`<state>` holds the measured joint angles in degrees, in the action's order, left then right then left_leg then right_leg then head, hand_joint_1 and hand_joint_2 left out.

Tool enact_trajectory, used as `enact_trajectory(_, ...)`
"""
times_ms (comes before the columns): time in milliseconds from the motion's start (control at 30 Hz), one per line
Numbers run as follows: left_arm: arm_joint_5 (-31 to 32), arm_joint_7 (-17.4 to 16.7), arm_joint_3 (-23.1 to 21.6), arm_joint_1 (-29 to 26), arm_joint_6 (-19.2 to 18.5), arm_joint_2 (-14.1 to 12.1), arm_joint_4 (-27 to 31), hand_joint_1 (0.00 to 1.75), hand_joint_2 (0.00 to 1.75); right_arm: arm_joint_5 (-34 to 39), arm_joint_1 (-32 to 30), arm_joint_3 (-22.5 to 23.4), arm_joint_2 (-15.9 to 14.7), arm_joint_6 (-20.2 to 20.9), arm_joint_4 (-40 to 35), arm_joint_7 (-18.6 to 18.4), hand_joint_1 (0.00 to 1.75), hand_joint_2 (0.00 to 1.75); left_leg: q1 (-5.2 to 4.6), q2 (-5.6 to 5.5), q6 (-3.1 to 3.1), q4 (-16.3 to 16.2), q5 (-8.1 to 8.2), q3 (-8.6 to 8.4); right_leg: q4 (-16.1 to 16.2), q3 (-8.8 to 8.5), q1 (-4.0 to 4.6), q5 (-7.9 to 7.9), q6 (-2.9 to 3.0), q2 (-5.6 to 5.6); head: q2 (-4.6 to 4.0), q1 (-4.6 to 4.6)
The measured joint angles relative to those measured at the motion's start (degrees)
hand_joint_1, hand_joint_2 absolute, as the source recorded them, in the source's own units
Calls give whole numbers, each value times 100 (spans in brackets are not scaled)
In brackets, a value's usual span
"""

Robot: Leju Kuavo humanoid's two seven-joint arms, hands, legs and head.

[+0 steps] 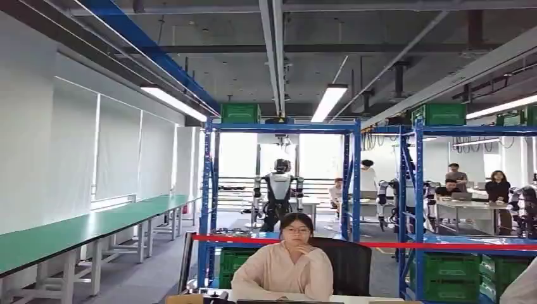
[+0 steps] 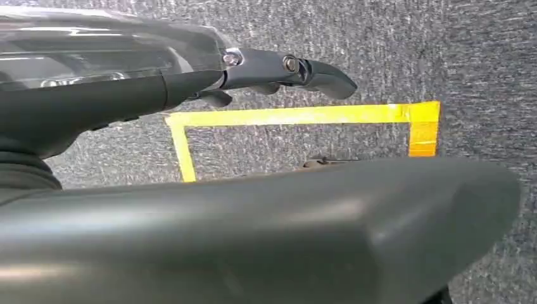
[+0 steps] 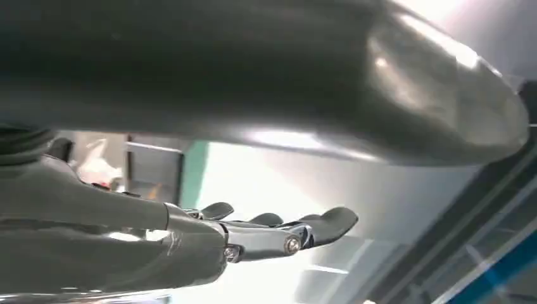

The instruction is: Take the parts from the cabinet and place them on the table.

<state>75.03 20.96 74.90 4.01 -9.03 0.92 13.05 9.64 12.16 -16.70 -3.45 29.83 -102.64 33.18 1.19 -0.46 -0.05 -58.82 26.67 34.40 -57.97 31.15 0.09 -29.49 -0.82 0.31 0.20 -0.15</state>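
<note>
At the left of the head view a long green table (image 1: pixel 76 231) ran back along the wall; blue racks (image 1: pixel 278 190) filled the centre, a seated person (image 1: pixel 288 263) low in front. No parts could be made out. The left hand (image 2: pixel 278 69) and the right hand (image 3: pixel 278 234) both lay released, fingers extended, empty. The risk, as I judged it, was walking into the person or red tape (image 1: pixel 380 244).

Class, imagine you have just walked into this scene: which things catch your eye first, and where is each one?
A person sits at a desk in the near centre, in front of a red strip stretched across blue shelving. Farther back, between the uprights, stands another humanoid robot. In the left wrist view, yellow tape marks the grey carpet beyond the left hand.
</note>
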Motion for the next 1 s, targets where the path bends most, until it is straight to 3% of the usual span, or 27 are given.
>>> enact_trajectory(33, -2, 0, 4, -5, 2, 0, 0, 0, 0, -28, -54, 0, 13, -6, -67, 6, 0, 0, 3, -1, -39, 20, -26, -5, 1, 8, 4, 21, 32, -1, 0, 0)
enact_trajectory(67, -2, 0, 9, -12, 4, -2, 0, 0, 0, -46, -92, 0, 39, -11, -119, 24, 0, 0, 6, -1, -78, 9, 6, 11, 66, 25, -40, 94, 108, -17, 0, 0)
enact_trajectory(100, -11, 0, 13, -14, 7, -4, 0, 0, 0, -57, -125, 0, 63, -15, -151, 39, 0, 0, 4, 5, -91, -66, 179, 41, 79, 51, -45, 135, 145, -44, 0, 0)
enact_trajectory(133, -13, 0, 17, -19, 7, -2, 0, 0, 0, -79, -163, -2, 94, -24, -197, 55, 0, 0, 5, 5, -94, -342, 466, 135, 77, 101, -45, 168, 192, -48, 0, 0)
enact_trajectory(200, -24, -2, 33, -16, 9, -2, 0, 0, 0, -133, -248, -2, 114, -50, -234, 98, 0, 0, 3, 4, -122, -1240, 999, 430, 70, 213, -24, 246, 210, -59, 0, 0)
enact_trajectory(233, -35, -2, 39, -20, 13, -2, -2, 0, 0, -160, -285, -2, 118, -57, -247, 111, 0, 0, 3, 4, -130, -1596, 1148, 516, 61, 278, -15, 291, 209, -63, 0, 0)
enact_trajectory(267, -52, -4, 44, -22, 22, -4, -2, 0, 0, -181, -319, -2, 120, -70, -255, 120, 0, 0, 2, 4, -132, -1661, 1148, 468, 51, 343, -15, 329, 201, -62, 0, 0)
enact_trajectory(300, -59, -11, 48, -21, 31, -4, 0, 0, 0, -231, -346, -4, 122, -102, -271, 124, 0, 0, 3, 5, -136, -1441, 1045, 282, 33, 407, -15, 365, 186, -61, 0, 0)
enact_trajectory(467, -59, -11, 48, -21, 31, -4, 0, 0, 0, -243, -350, -4, 122, -109, -273, 124, 0, 0, 4, 5, -136, -1375, 1018, 234, 32, 416, -16, 370, 181, -61, 0, 0)
enact_trajectory(500, -61, -13, 50, -17, 35, -4, 0, 0, 0, -295, -366, -4, 125, -135, -292, 124, 0, 0, 8, 6, -134, -986, 863, -26, 18, 458, -20, 395, 167, -59, 0, 0)
enact_trajectory(533, -61, -13, 52, -6, 42, -4, 0, 0, 0, -363, -388, -13, 125, -173, -328, 144, 0, 0, 15, 7, -129, -255, 629, -505, -5, 506, -25, 433, 133, -57, 0, 0)
enact_trajectory(567, -63, -13, 70, -5, 46, -4, 0, 0, 0, -566, -469, -50, 127, -295, -433, 230, 0, 0, -37, -14, -4, 119, 544, -666, -62, 598, -3, 566, 0, -54, 0, 0)
enact_trajectory(600, -66, -15, 79, -24, 48, 2, -2, 0, 0, -651, -552, -70, 122, -356, -481, 275, 0, 0, -32, 2, 85, 129, 450, -629, -47, 629, -18, 623, -64, -35, 0, 0)
enact_trajectory(633, -68, -15, 81, -13, 48, 4, -2, 0, 0, -673, -599, -74, 118, -400, -489, 302, 0, 0, -14, 37, 125, 134, 394, -570, -108, 657, -34, 449, -102, -32, 0, -2)
enact_trajectory(667, -70, -15, 81, -11, 48, 4, -2, 0, 0, -706, -644, -81, 111, -428, -500, 315, 0, 0, -13, 40, 180, 133, 346, -516, -326, 725, -39, 147, -126, -33, 0, 0)
enact_trajectory(733, -72, -15, 85, -20, 52, 4, -2, 0, 0, -728, -746, -94, 79, -448, -505, 376, 0, 0, -30, 54, 202, 127, 247, -388, -1170, 939, -56, -485, -162, -35, 0, -2)
enact_trajectory(767, -76, -15, 87, -23, 50, 4, -2, 0, 0, -726, -813, -101, 53, -450, -498, 413, 0, 0, -38, 61, 207, 119, 195, -317, -1583, 1016, -57, -665, -174, -35, 0, 0)
enact_trajectory(800, -81, -13, 90, -27, 50, 4, -2, 0, 0, -723, -883, -107, 28, -448, -494, 433, 0, 0, -51, 65, 208, 115, 145, -242, -1796, 992, -56, -667, -172, -34, 0, -2)
enact_trajectory(833, -81, -11, 96, -29, 50, 4, -2, 0, 0, -715, -934, -111, -9, -435, -483, 461, 0, 175, -63, 68, 206, 110, 99, -179, -1721, 848, -55, -555, -162, -34, 0, -2)
enact_trajectory(867, -87, -7, 103, -29, 50, 4, -2, 0, 0, -704, -975, -111, -31, -415, -478, 483, 0, 175, -77, 68, 204, 109, 57, -119, -1426, 599, -52, -383, -138, -33, 0, 0)
enact_trajectory(933, -105, 9, 133, -25, 52, 4, -2, 0, 0, -704, -1033, -114, -88, -391, -474, 540, 0, 175, -94, 67, 193, 108, -29, -40, -340, -172, -6, -140, -18, -24, 0, 0)
enact_trajectory(967, -107, 11, 135, -31, 50, 35, -2, 0, 0, -708, -1052, -118, -109, -391, -476, 557, 0, 175, -104, 66, 166, 103, -56, -19, 133, -516, 41, -212, 57, -22, 0, 0)
enact_trajectory(1000, -109, 20, 142, -30, 52, 31, -2, 0, 0, -706, -1068, -120, -118, -391, -474, 586, 0, 175, -101, 69, 131, 103, -103, -8, 340, -590, 46, -237, 54, -30, 0, 0)
